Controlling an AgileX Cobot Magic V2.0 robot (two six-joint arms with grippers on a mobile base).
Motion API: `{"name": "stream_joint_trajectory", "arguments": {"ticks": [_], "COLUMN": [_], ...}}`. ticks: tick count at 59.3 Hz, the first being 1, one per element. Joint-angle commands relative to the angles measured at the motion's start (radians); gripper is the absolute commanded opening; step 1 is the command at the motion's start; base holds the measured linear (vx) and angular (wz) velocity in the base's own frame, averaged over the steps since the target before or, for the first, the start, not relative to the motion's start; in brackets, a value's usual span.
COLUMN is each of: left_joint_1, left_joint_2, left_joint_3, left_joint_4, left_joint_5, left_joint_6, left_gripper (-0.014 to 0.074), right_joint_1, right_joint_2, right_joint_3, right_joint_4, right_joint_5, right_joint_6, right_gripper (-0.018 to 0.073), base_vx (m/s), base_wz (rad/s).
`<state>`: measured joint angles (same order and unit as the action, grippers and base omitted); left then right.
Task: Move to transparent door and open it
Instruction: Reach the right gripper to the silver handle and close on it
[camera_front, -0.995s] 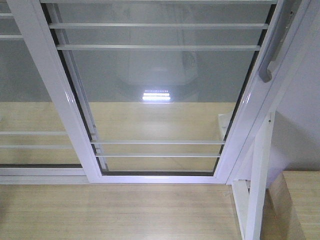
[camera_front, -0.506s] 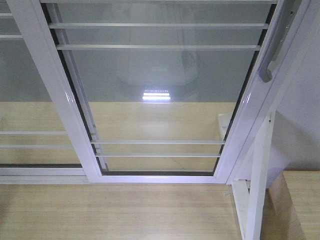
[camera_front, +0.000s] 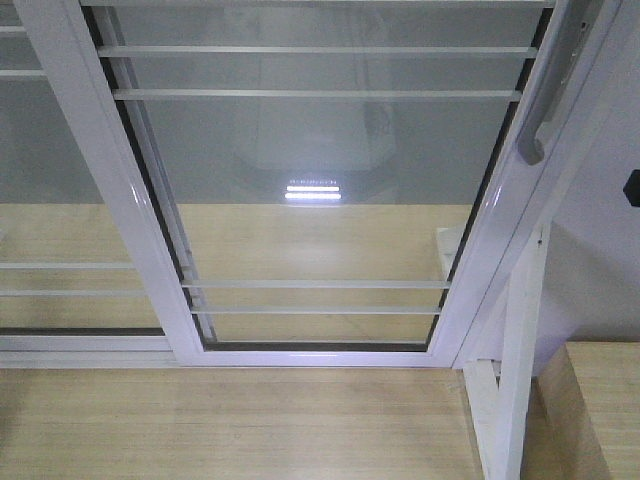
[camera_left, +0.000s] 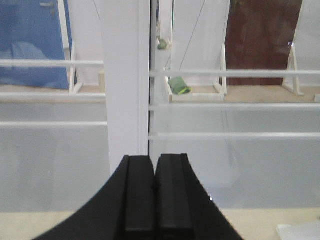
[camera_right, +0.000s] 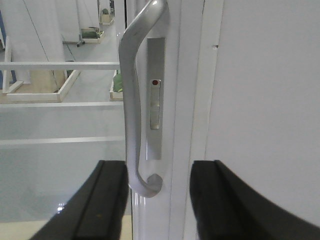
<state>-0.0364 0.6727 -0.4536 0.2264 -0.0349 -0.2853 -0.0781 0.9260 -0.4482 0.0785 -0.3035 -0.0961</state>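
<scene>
Your right gripper (camera_right: 159, 175) stands wide open, framing the handle (camera_right: 131, 110), placed to clamp and slide the door (camera_front: 320, 240). Your left gripper (camera_left: 155, 170) is closed, empty.

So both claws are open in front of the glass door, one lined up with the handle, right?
Not quite: the left claw is shut, its two black fingers pressed together in the left wrist view. Only the right claw is open, with the handle of the glass door showing between its fingers.
</scene>
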Motion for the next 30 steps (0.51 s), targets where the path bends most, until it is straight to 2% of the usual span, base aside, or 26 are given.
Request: {"name": "stream_joint_trajectory", "arguments": {"ticks": [1,7,16,21,30], "left_joint_1": [-0.005,-0.005,-0.005,-0.005,-0.005], "left_joint_2": [0.044,0.075,0.116,0.132,0.141], "left_joint_3": [-0.035,-0.035,-0.035,-0.035,-0.035], "left_joint_4": [-0.008,-0.008,-0.008,-0.008,-0.008], "left_joint_5": [-0.137,-0.181,-0.213,-0.218,-0.220], "left_joint_6": [-0.009,-0.009,-0.009,-0.009,-0.009], "left_gripper": [0.0197,0.0304,0.0428,0.0450,0.0452], "right_joint_1": [0.001,0.001,0.001,0.001,0.001], "right_joint_2": [0.040,0.106,0.199,0.258,0.387], "right_joint_3": [-0.031,-0.035,-0.035,-0.037,-0.094], "right_joint_4": [-0.006,-0.043,-0.212,-0.274,-0.259], "right_joint_5": [-0.173,-0.223,-0.319,-0.411,-0.459], "right_joint_6": [0.014,0.045,0.123,0.190,0.185], "right_gripper": [0.0495,0.0512,0.0510,0.0510,0.0510], "base_vx": [0.00,0.00,0.00,0.00,0.00], "base_wz": [0.00,0.00,0.00,0.00,0.00]}}
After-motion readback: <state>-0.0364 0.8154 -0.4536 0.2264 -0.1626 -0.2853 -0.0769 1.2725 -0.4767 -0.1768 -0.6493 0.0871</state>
